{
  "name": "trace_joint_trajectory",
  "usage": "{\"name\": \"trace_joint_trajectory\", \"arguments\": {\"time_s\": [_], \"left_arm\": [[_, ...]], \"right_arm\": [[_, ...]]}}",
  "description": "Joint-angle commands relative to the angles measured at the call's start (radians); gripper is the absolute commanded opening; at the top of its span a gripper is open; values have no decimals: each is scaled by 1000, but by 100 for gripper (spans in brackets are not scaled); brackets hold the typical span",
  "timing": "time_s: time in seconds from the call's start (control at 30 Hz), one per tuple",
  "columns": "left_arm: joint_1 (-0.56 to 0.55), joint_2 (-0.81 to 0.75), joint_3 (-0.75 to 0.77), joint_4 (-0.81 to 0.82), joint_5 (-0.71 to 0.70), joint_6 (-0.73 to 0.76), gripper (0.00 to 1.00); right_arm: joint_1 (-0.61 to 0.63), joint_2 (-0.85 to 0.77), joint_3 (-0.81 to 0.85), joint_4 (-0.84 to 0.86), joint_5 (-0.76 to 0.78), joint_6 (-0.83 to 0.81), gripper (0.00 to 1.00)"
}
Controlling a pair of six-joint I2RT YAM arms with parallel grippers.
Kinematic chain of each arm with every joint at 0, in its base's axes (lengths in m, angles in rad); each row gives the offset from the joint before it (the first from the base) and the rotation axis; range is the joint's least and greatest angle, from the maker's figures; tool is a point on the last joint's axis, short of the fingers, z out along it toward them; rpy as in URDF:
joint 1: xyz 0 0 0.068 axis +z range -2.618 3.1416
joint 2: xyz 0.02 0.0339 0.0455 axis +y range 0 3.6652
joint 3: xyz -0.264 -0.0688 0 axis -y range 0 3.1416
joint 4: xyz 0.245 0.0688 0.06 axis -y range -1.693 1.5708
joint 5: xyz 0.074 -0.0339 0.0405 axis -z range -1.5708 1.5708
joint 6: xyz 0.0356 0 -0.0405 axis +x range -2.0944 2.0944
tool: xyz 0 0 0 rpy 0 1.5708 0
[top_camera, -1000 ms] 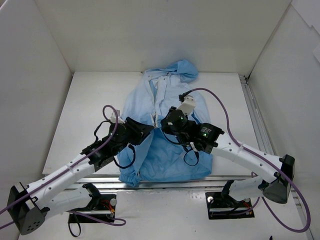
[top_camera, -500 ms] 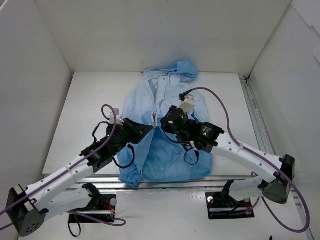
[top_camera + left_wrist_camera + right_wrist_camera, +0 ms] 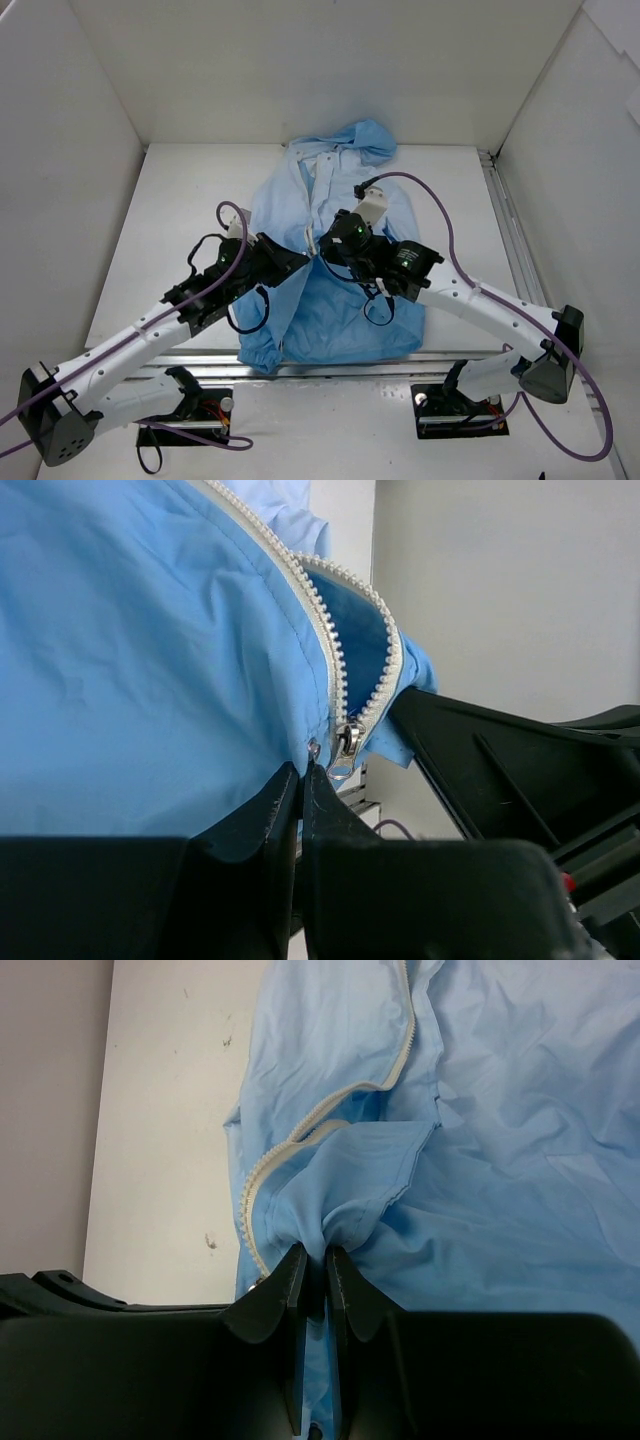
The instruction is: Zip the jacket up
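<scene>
The light blue jacket lies spread on the white table with its hood at the far end and its front partly open and held up by my grippers. My left gripper meets it at mid front. In the left wrist view the left gripper is shut, pinching the jacket edge just left of the silver zipper slider, whose pull tab hangs free. Above the slider the two rows of teeth stand apart. My right gripper is close beside it. The right gripper is shut on a bunched fold of the jacket next to the zipper teeth.
White walls enclose the table on three sides. A metal rail runs along the right side and another along the near edge. Purple cables loop off both arms above the jacket.
My left gripper has shut on the jacket edge beside the slider and shifted slightly. The right gripper kept its hold and shifted a little left.
</scene>
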Motion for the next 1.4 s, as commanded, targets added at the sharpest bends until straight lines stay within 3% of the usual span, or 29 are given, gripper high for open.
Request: {"name": "trace_joint_trajectory", "arguments": {"time_s": [0.0, 0.37, 0.63, 0.77, 0.9, 1.1, 1.37], "left_arm": [[-3, 14, 64, -28, 95, 82, 0], [42, 36, 242, -214, 114, 271, 0], [119, 77, 345, -389, 241, 341, 0], [144, 109, 403, -476, 290, 375, 0], [162, 164, 489, -562, 359, 420, 0], [171, 198, 515, -588, 411, 446, 0], [171, 215, 518, -579, 451, 432, 0]], "right_arm": [[-19, 5, 67, 81, 22, -6, 0], [-39, -11, 37, 71, -15, -164, 1], [-119, -49, 89, 69, -169, -467, 36], [-122, -78, 115, 71, -250, -632, 35], [-125, -104, 89, 72, -470, -759, 29], [-96, -129, 52, 80, -702, -873, 30], [-56, -112, 43, 84, -752, -905, 31]]}}
